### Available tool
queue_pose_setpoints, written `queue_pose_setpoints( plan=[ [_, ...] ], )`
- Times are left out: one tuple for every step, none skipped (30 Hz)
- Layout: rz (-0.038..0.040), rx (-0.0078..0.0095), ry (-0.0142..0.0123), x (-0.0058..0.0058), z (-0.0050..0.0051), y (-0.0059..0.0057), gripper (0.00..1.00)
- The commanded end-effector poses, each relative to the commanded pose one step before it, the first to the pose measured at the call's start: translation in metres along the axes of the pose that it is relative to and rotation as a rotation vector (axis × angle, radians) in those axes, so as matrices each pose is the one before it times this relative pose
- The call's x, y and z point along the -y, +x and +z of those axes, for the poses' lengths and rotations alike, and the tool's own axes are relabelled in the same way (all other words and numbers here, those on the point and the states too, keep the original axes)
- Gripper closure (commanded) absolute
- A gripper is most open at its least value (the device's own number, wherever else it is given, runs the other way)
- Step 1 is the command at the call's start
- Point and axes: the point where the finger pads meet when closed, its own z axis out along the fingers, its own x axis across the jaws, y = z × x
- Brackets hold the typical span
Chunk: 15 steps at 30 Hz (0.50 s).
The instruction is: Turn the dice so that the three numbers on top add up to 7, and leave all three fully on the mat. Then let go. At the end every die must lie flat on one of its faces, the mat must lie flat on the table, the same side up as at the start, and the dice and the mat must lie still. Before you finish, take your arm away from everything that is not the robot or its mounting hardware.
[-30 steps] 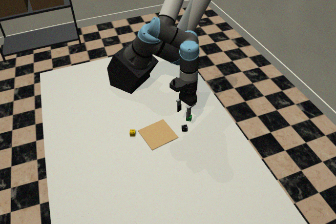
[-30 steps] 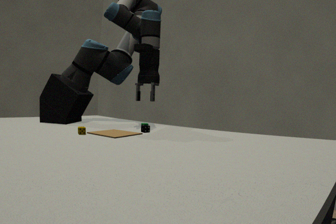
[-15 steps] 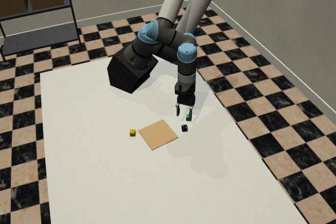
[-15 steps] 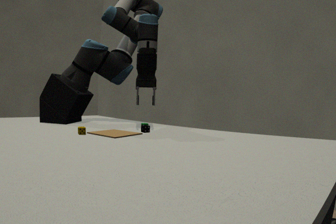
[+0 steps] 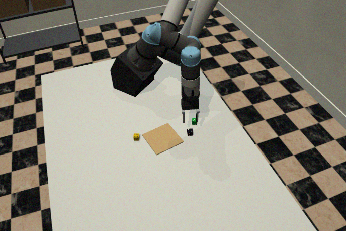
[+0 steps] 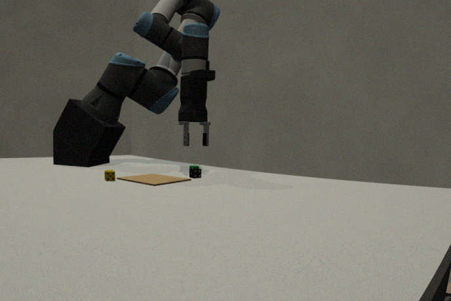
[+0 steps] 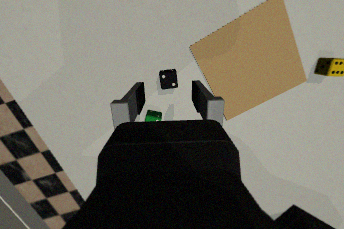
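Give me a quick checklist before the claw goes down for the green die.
1. Claw open and holding nothing: ok.
2. Claw well above the table: ok.
3. Claw over green die: not ok, it is over the black die; the wrist view shows the green die near one finger, not centred.
4. Black die apart from the green die: ok.
5. Mat flat: ok.
6. Dice on mat: not ok; the yellow die and the other two lie off it.

I count three small dice: yellow die [image 5: 136, 137], black die [image 5: 189, 132], green die [image 5: 193, 121]; one flat tan square mat [image 5: 162, 138]; one white table [image 5: 111, 189].
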Motion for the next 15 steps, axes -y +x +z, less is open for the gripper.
queue_pose_setpoints(
  plan=[
    [-0.06032,0.00461,-0.00006,-0.00049,0.00142,-0.00067,0.00],
    [-0.00899,0.00000,0.00000,-0.00018,0.00027,-0.00011,0.00],
    [-0.00725,0.00000,0.00000,-0.00014,0.00022,-0.00009,0.00],
    [-0.00563,0.00000,0.00000,-0.00011,0.00017,-0.00007,0.00],
    [-0.00417,0.00000,0.00000,-0.00008,0.00013,-0.00005,0.00],
    [-0.00289,0.00000,0.00000,-0.00006,0.00009,-0.00004,0.00],
    [-0.00181,0.00000,0.00000,-0.00004,0.00005,-0.00002,0.00],
    [-0.00096,0.00000,0.00000,-0.00002,0.00003,-0.00001,0.00],
    [-0.00036,0.00000,0.00000,-0.00001,0.00001,0.00000,0.00],
    [-0.00005,0.00000,0.00000,0.00000,0.00000,0.00000,0.00],
    [0.00000,0.00000,0.00000,0.00000,0.00000,0.00000,0.21],
    [0.00000,0.00000,0.00000,0.00000,0.00000,0.00000,0.21],
    [0.00000,0.00000,0.00000,0.00000,0.00000,0.00000,0.21],
    [0.00000,0.00000,0.00000,0.00000,0.00000,0.00000,0.21],
    [0.00000,0.00000,0.00000,0.00000,0.00000,0.00000,0.21]
  ],
)
